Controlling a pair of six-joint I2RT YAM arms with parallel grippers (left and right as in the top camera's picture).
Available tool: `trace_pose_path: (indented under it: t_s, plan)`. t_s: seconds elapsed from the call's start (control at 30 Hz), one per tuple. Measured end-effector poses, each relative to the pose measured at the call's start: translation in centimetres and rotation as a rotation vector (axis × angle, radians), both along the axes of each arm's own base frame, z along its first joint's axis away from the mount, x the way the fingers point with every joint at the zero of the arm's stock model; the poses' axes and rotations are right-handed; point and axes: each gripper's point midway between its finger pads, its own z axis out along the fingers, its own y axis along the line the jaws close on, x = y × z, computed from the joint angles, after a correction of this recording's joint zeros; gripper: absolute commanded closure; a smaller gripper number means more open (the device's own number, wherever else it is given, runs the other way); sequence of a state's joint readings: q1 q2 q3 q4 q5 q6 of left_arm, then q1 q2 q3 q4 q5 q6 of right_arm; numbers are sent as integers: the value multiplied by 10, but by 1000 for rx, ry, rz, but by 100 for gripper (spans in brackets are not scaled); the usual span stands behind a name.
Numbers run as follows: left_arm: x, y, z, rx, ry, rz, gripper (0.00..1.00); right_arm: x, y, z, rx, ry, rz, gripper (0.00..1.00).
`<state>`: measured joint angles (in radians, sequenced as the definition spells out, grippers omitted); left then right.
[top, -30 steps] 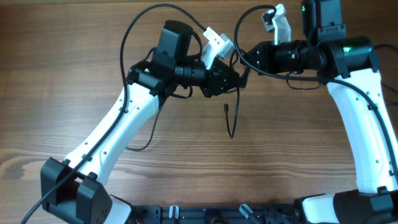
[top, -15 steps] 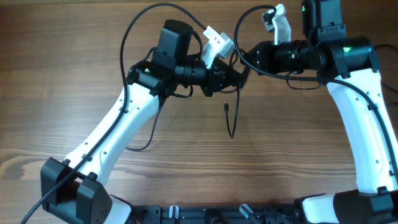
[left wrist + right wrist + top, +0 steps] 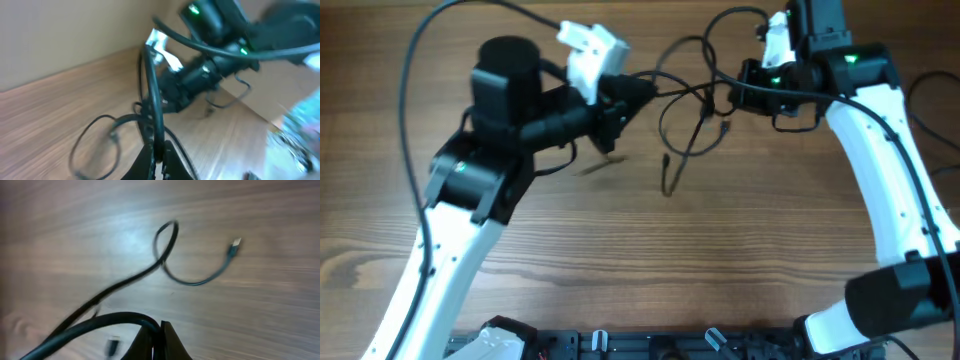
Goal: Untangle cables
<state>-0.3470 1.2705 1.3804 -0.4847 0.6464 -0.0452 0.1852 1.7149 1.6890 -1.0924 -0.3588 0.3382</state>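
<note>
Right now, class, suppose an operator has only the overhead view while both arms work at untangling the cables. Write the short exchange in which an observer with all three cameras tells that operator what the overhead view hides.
Operator: From above I can't see the left fingertips. Has that gripper got hold of anything?
Observer: Yes. The left wrist view shows the left gripper shut on a cable, which runs up and away from its tips.
Operator: And the right one?
Observer: The right wrist view shows the right gripper shut on cable too. It curves off to the left from the tips.
</note>
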Motion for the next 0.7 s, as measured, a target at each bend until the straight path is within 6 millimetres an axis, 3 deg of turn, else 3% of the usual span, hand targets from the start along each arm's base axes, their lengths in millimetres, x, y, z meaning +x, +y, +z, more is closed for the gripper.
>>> trace_pose_path:
  t_s: [0.1,0.23,0.33,0.43,0.57,0.6,0.67,0.7]
  plan:
    - [9,29,1,1,30,142,96,-1,9,-6,31,24,29,96]
    - [7,89,35,-38,-31,412,96,10,-12,-30,-27,72,-23,96]
    - [0,115,44,-44,-36,538,96,11,-16,-34,-43,78,-33,95]
    - [2,127,34,-21,5,608,96,8,-10,-32,-24,65,29,88]
    - [14,132,6,32,97,644,96,-1,12,-22,77,34,185,80]
    - [17,132,-3,48,124,648,96,-8,28,-13,155,7,285,81]
    - [20,132,-8,57,138,651,96,-16,43,-6,208,-17,372,95]
    - [21,132,-8,57,138,651,96,-20,47,-4,216,-20,392,95]
